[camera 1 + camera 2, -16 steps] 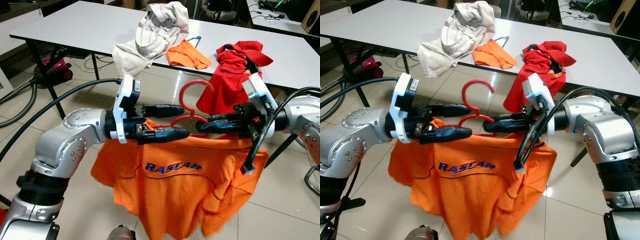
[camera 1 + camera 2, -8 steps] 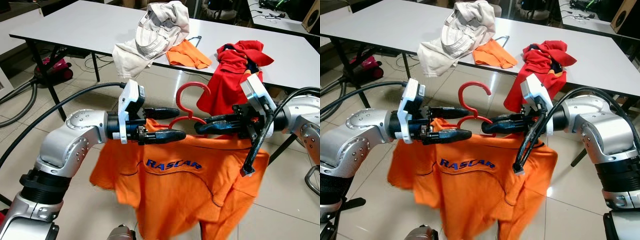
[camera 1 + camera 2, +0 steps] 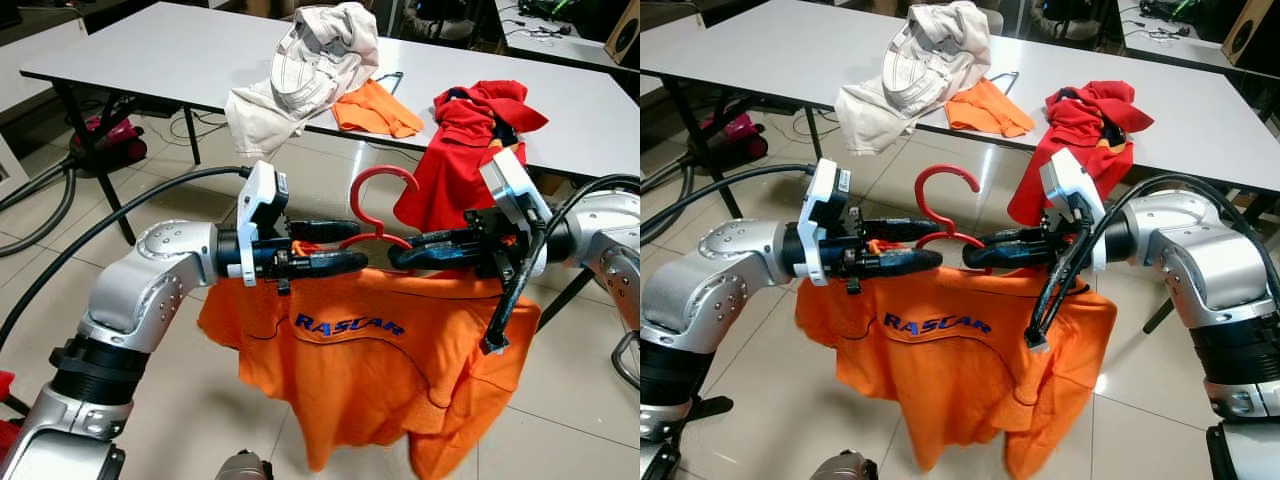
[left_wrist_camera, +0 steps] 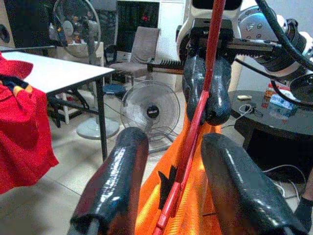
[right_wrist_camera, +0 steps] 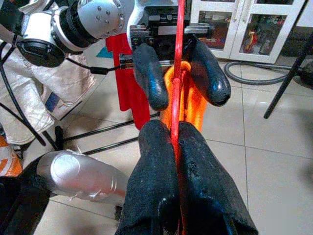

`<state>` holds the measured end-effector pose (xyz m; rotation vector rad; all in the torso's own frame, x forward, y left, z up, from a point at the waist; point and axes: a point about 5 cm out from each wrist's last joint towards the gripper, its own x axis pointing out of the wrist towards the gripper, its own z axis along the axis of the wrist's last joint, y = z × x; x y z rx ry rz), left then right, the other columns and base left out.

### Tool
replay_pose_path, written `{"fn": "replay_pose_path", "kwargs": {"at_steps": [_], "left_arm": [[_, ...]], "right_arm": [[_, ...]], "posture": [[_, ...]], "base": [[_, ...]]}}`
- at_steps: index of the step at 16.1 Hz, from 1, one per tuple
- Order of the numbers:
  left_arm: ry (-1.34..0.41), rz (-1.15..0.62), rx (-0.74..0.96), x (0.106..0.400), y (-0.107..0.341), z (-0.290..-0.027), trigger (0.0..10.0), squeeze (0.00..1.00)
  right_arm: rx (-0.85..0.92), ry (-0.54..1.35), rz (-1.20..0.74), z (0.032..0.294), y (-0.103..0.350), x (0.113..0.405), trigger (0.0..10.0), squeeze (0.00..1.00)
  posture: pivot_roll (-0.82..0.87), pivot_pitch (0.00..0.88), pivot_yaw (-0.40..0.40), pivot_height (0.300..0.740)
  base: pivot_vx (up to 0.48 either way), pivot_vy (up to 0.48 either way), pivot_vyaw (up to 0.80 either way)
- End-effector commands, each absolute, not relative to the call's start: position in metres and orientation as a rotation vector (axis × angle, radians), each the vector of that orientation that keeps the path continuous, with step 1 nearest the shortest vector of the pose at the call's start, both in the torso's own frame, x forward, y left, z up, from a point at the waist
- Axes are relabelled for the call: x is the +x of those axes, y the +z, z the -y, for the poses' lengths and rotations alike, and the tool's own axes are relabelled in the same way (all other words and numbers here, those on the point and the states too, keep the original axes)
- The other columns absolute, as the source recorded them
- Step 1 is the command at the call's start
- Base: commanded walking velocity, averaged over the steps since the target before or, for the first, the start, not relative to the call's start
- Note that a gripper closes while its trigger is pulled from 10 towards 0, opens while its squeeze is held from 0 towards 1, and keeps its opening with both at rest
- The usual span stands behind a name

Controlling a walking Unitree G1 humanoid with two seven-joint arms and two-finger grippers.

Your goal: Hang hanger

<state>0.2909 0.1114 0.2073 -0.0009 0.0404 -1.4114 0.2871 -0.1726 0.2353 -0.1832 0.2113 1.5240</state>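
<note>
The red hanger (image 3: 375, 205), wearing an orange shirt (image 3: 385, 360), hangs mid-air between both arms, hook up. The right gripper (image 3: 975, 250) clamps its bar from three o'clock, carrying it; the left gripper (image 3: 930, 245), at nine o'clock, straddles the bar with its fingers apart, not yet gripping it. The table (image 3: 170, 45) lies at twelve.

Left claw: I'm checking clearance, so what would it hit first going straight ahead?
Probably the right claw, which faces the left claw head-on along the red hanger; the gap's depth is unclear.

A red hanger (image 3: 372, 205), hook upright, carries an orange shirt (image 3: 380, 365) draped below it.
</note>
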Motion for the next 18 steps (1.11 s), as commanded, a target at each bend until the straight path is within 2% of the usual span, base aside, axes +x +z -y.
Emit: {"fn": "replay_pose_path", "kwargs": {"at_steps": [1, 10, 18], "left_arm": [[-1.413, -0.037, 0.021, 0.2925, 0.2065, -0.1096, 0.0, 0.0], [-1.412, -0.011, 0.026, 0.2932, 0.2046, -0.106, 0.0, 0.0], [-1.417, 0.039, -0.037, 0.2922, 0.2097, -0.1057, 0.0, 0.0]], "right_arm": [[-0.218, 1.566, -0.138, 0.1676, 0.2495, 0.2831, 10.0, 0.0], [-0.208, 1.578, -0.11, 0.1613, 0.2534, 0.2875, 10.0, 0.0], [-0.208, 1.564, -0.089, 0.1606, 0.2554, 0.291, 10.0, 0.0]], "posture": [[0.0, 0.009, -0.018, 0.74], [0.01, 0.009, -0.021, 0.74], [0.01, 0.01, -0.023, 0.74]], "base": [[0.0, 0.0, 0.0], [0.0, 0.0, 0.0], [0.0, 0.0, 0.0]]}}
